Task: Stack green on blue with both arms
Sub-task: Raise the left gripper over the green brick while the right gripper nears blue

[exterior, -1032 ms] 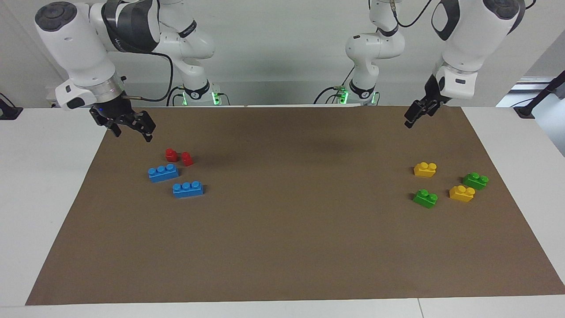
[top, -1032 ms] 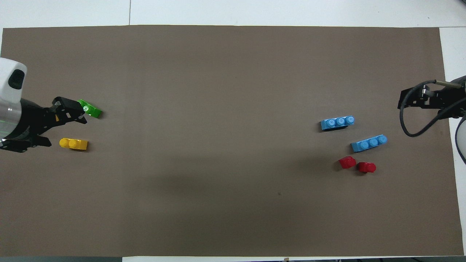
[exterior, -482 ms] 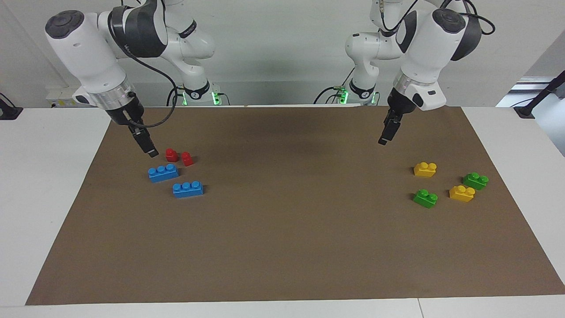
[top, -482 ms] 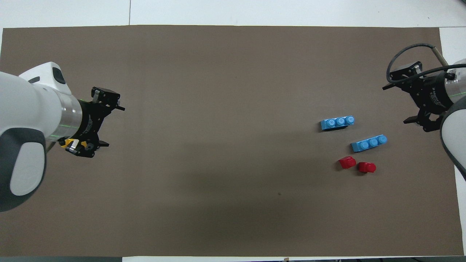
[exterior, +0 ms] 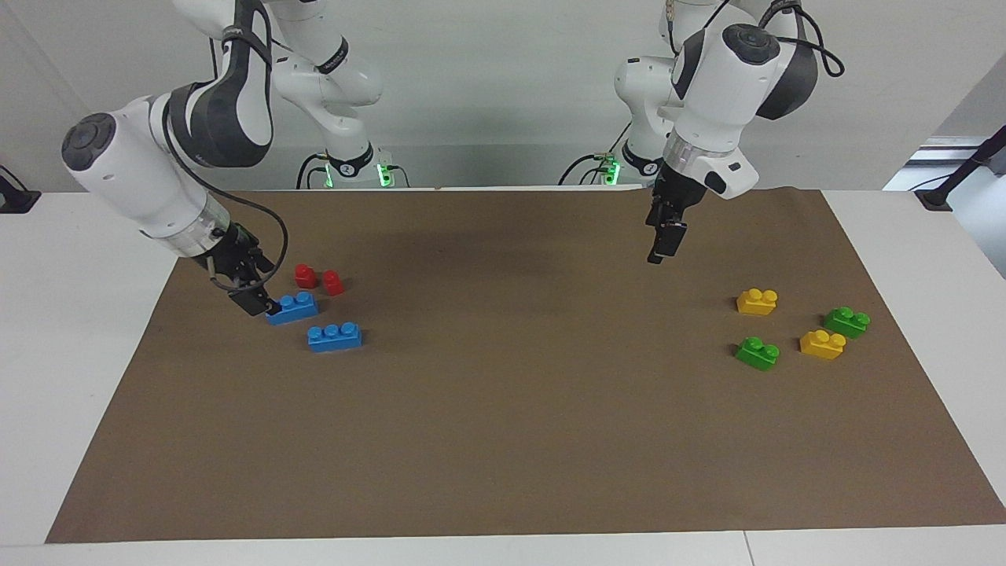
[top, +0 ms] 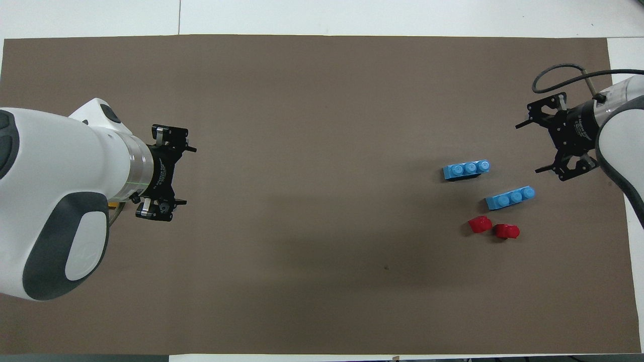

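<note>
While the right fingers (exterior: 259, 305) hang wide at the blue brick's (exterior: 292, 307) end, the left fingers (exterior: 659, 250), also wide, stand well apart from green (exterior: 758, 352).

Two small bright green plastic toy bricks with two round studs are lying flat, studs up, on the brown mat toward the left arm's end of the table: one green brick (exterior: 758, 353) is sitting farther from the robots, the other green brick (exterior: 846, 321) is resting nearer to them and closer to the mat's edge; both are lying apart from each other. Two bright blue plastic toy bricks with three round studs in a row are lying studs up toward the right arm's end: one blue brick (exterior: 292, 306) (top: 510, 197) is lying nearer to the robots, the other blue brick (exterior: 335, 336) (top: 466, 170) is sitting just beside it, farther from them, unstacked.
</note>
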`<action>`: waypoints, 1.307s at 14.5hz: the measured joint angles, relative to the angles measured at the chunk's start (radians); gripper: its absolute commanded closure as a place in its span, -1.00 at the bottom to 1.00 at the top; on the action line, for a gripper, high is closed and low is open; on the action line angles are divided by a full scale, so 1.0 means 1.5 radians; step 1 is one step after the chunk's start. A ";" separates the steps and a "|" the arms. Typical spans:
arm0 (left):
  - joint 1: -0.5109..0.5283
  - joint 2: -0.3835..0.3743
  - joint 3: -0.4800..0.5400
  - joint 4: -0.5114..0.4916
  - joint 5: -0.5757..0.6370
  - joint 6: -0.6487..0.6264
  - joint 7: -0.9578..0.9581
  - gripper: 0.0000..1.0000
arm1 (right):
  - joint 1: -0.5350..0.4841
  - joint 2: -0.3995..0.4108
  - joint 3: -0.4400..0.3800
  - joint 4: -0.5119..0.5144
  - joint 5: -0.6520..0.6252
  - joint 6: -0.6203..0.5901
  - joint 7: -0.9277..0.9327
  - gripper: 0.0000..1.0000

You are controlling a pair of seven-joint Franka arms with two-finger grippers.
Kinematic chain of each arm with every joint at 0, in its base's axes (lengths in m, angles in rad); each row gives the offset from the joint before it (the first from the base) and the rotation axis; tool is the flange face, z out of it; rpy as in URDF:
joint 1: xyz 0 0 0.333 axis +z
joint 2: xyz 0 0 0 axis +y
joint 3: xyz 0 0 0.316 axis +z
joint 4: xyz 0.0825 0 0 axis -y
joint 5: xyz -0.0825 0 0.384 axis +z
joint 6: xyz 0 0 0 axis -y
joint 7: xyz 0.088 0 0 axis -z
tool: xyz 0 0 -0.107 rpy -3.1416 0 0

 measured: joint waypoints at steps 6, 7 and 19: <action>0.032 0.000 0.010 -0.010 0.000 -0.001 -0.024 -1.00 | -0.002 0.027 0.000 -0.031 0.028 0.045 0.043 -1.00; 0.052 0.000 0.012 -0.016 0.000 0.000 -0.023 -1.00 | -0.002 0.027 0.000 -0.039 0.028 0.057 0.043 -1.00; 0.206 0.155 0.017 -0.011 0.085 0.130 0.300 -1.00 | 0.000 0.068 0.004 -0.083 0.063 0.139 0.042 -1.00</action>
